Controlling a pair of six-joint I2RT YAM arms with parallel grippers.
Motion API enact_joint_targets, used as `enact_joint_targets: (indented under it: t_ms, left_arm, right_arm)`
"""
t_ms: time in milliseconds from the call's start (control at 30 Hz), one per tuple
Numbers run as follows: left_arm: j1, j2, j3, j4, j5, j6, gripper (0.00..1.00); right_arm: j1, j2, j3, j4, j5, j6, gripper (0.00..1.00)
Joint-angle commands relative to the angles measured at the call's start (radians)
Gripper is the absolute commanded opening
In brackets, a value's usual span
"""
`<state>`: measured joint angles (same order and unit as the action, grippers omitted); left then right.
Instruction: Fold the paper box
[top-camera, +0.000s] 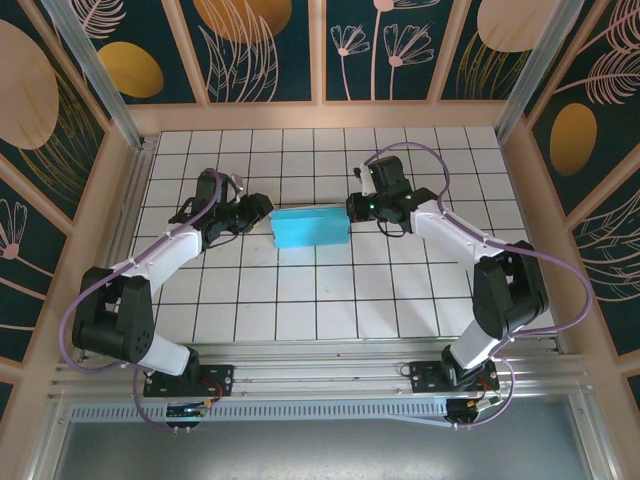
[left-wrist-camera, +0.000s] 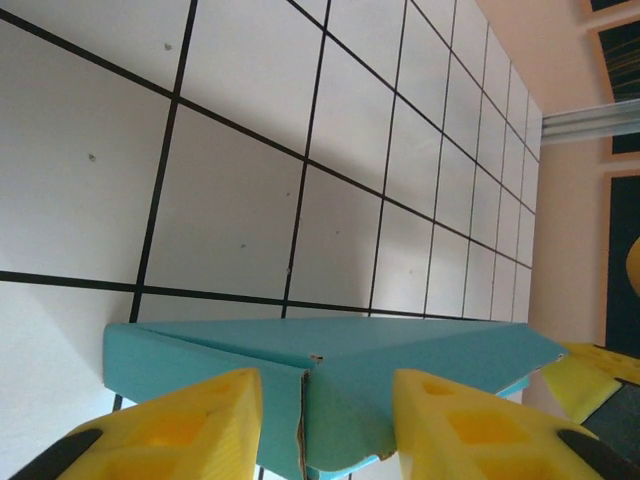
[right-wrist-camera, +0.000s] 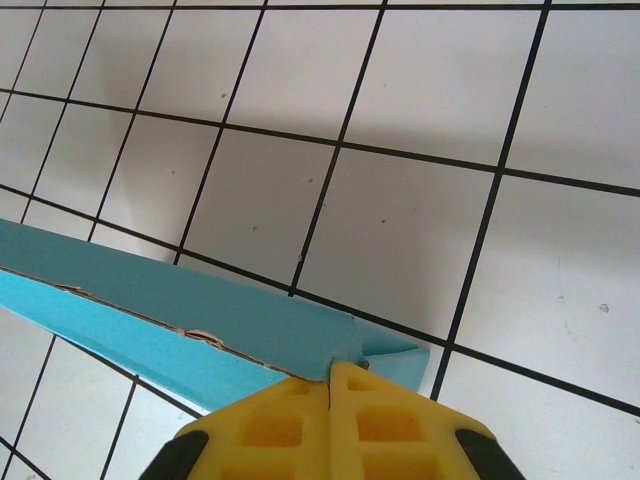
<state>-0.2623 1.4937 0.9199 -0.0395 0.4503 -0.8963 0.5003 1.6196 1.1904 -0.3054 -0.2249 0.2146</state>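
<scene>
The turquoise paper box (top-camera: 310, 227) lies closed-looking and flat-topped on the white tiled table, mid-table between both arms. My left gripper (top-camera: 263, 211) is at its left end. In the left wrist view its yellow fingers (left-wrist-camera: 190, 420) stand apart, open, with the box's end flap (left-wrist-camera: 350, 400) and a torn seam between them. My right gripper (top-camera: 353, 211) is at the box's right end. Its fingers are shut together, tips (right-wrist-camera: 332, 368) pressed against the box's (right-wrist-camera: 200, 310) upper corner, where a small flap sticks out.
The tiled table (top-camera: 320, 300) is ringed by a wooden rim and patterned walls (top-camera: 120, 190). A metal rail (top-camera: 320, 375) with both arm bases runs along the near edge. Open tiles lie in front of and behind the box.
</scene>
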Motion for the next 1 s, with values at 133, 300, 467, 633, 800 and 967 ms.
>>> enact_joint_targets:
  t_ms: [133,300,467,633,800,967]
  left_arm:
    - [-0.006,0.006,-0.065,0.028,0.019,-0.073,0.29]
    - [-0.005,0.003,-0.099,0.038,0.016,-0.075,0.24]
    - [-0.005,0.007,-0.086,0.019,-0.004,-0.058,0.24]
    - [-0.005,0.010,-0.069,0.006,-0.009,-0.051,0.24]
    - [-0.006,0.011,-0.064,-0.002,-0.013,-0.046,0.24]
    - [-0.005,0.008,-0.062,-0.011,-0.016,-0.042,0.24]
  right_arm:
    - [0.026,0.046,-0.036,-0.153,-0.014,-0.003,0.07]
    - [0.026,0.019,-0.049,-0.145,-0.044,0.015,0.11]
    - [0.023,-0.004,-0.018,-0.157,-0.053,0.023,0.18]
    - [0.017,-0.033,0.007,-0.169,-0.081,0.033,0.25]
    - [-0.002,-0.091,0.002,-0.155,-0.084,0.053,0.32]
    - [-0.058,-0.172,-0.048,-0.072,-0.175,0.117,0.40]
